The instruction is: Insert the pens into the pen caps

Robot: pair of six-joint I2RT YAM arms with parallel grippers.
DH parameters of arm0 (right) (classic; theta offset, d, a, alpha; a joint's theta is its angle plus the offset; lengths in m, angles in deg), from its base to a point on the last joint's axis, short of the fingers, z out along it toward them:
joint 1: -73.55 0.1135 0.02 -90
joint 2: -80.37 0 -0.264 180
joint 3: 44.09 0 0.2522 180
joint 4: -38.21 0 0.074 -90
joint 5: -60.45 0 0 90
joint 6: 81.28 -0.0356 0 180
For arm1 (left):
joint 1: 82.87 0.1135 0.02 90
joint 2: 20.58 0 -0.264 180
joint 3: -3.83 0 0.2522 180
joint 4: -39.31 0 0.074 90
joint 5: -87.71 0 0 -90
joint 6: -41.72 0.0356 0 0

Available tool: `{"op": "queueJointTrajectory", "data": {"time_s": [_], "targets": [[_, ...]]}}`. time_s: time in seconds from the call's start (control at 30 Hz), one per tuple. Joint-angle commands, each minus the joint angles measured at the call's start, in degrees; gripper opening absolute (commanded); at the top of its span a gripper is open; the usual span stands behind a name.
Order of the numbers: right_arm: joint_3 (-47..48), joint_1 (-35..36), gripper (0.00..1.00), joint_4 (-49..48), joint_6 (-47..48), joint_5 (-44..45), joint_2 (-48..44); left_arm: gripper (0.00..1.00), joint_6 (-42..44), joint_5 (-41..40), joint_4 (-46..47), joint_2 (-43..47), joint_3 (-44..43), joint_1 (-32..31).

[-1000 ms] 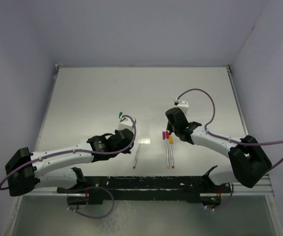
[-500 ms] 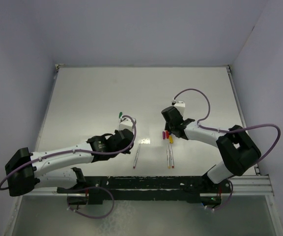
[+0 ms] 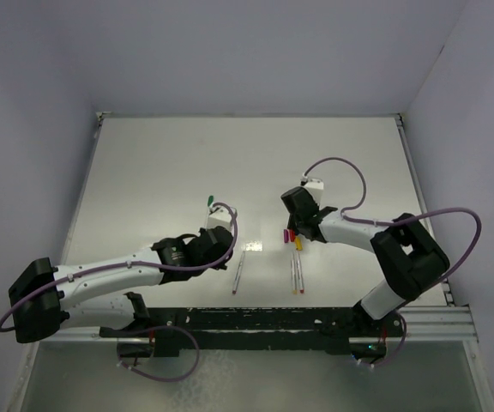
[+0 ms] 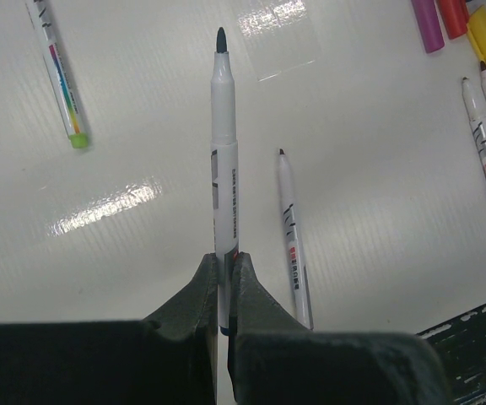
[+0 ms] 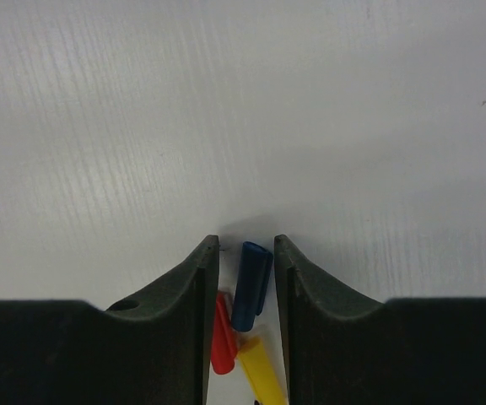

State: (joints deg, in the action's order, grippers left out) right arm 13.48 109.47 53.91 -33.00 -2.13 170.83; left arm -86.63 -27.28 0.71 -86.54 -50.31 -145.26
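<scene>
The white worktop [image 3: 161, 163] is smooth and glossy, so anything nudged on it would likely slide. The left arm [image 3: 110, 275] lies low across the near left, and the right arm [image 3: 358, 233] bends over the cluster of caps.

The left fingers [image 4: 213, 263] are pressed together on the held pen [image 4: 224, 143]. They pinch it near its back end, with the dark tip pointing away. That long overhang is my main worry. A sideways push at the tip, say from a cap mouth met off-centre, could swivel the pen in so small a pinch. A spare pen [image 4: 292, 228] lies on the worktop just beside it, and a green-ended pen [image 4: 57, 72] lies farther off.

The right fingers [image 5: 213, 251] are spread, one on each side of the blue cap [image 5: 251, 285]. The cap lies on the worktop, slanted between them rather than square. Closing on a slanted cap could spin it or squirt it out forward.

The red cap [image 5: 221, 333] sits touching or just beside the blue one, right at the inner face of one finger, with the yellow cap [image 5: 260, 367] next to it. That finger might trap the red cap too, or shove both away. I cannot tell which end of the blue cap is open, so it could be lifted facing the wrong way.
</scene>
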Motion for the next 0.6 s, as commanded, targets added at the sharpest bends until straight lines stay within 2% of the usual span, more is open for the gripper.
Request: {"op": "queueJointTrajectory", "data": {"time_s": [0.0, 0.3, 0.57], "targets": [[0.66, -0.32, 0.35, -0.53, -1.81, -0.10, 0.93, 0.00, 0.20, -0.92, 1.72, 0.77, -0.03, -0.18], [-1.02, -0.34, 0.36, -0.64, -3.76, -2.55, 1.83, 0.00, 0.25, -1.11, 1.89, 0.52, 0.03, -0.19], [-2.06, -0.24, 0.36, 1.20, -4.03, -1.20, 1.36, 0.00, 0.46, -1.10, 2.48, -0.35, -0.27, -0.17]]}}
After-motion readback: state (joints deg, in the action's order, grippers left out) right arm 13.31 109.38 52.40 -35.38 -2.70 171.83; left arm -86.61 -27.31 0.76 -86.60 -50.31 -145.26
